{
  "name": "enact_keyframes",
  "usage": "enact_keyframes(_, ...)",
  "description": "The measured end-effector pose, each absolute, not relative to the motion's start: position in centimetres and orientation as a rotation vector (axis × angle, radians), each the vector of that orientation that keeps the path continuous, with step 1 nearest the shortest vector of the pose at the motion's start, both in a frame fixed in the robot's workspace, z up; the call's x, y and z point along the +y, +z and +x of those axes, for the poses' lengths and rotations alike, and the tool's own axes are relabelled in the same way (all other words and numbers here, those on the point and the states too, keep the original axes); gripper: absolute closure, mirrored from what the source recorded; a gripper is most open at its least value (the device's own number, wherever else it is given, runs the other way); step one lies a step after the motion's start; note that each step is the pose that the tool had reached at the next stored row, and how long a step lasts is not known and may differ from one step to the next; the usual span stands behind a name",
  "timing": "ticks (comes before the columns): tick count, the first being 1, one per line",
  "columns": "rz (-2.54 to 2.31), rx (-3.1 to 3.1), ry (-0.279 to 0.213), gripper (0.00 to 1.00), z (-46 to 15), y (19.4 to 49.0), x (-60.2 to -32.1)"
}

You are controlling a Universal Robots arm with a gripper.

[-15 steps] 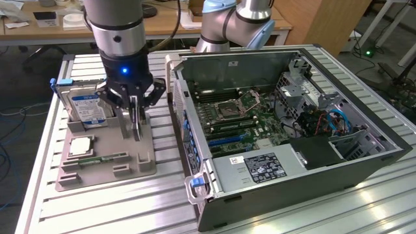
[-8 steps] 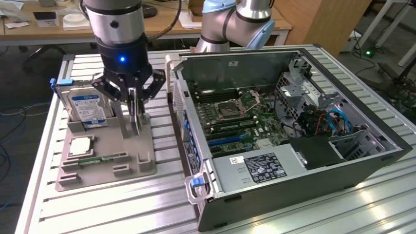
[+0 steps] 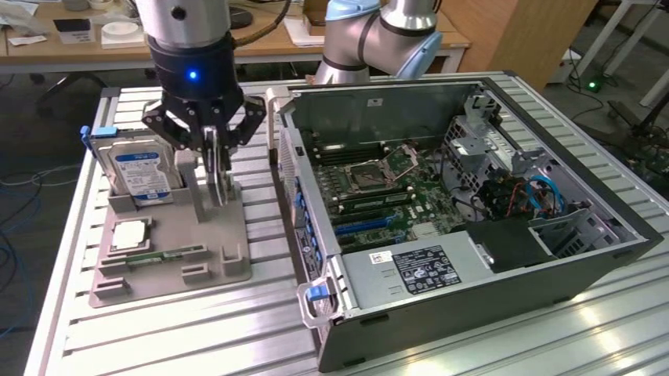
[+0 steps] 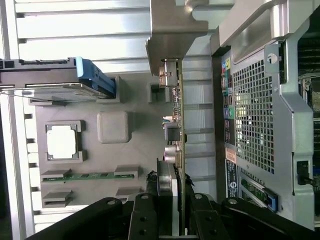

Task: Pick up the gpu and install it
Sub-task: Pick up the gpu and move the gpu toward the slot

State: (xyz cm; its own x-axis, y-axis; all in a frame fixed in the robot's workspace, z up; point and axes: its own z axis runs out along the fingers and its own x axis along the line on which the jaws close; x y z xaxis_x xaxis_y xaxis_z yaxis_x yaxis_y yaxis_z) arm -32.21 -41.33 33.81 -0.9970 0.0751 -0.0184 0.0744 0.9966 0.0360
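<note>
Green gpu (image 4: 176,134), grey tray (image 4: 142,146)

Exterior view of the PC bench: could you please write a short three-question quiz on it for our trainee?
1. True or false: the gripper is closed on the thin green-and-black gpu card, which stands on edge.
2. Where is the silver hard drive with the blue-white label? A) upright in the grey plastic tray; B) held in the gripper; C) flat on the floor.
3. Fill in: the small square silver CPU chip lies in the tray, on the exterior view's ___ of the open black computer case.
Key: 1 true; 2 A; 3 left.
</note>
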Motion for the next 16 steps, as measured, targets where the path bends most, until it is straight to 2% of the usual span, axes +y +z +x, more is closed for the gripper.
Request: enact_keyframes(16, 0.116, 3.119, 0.056, 0.72, -32.2, 40.4, -41.3)
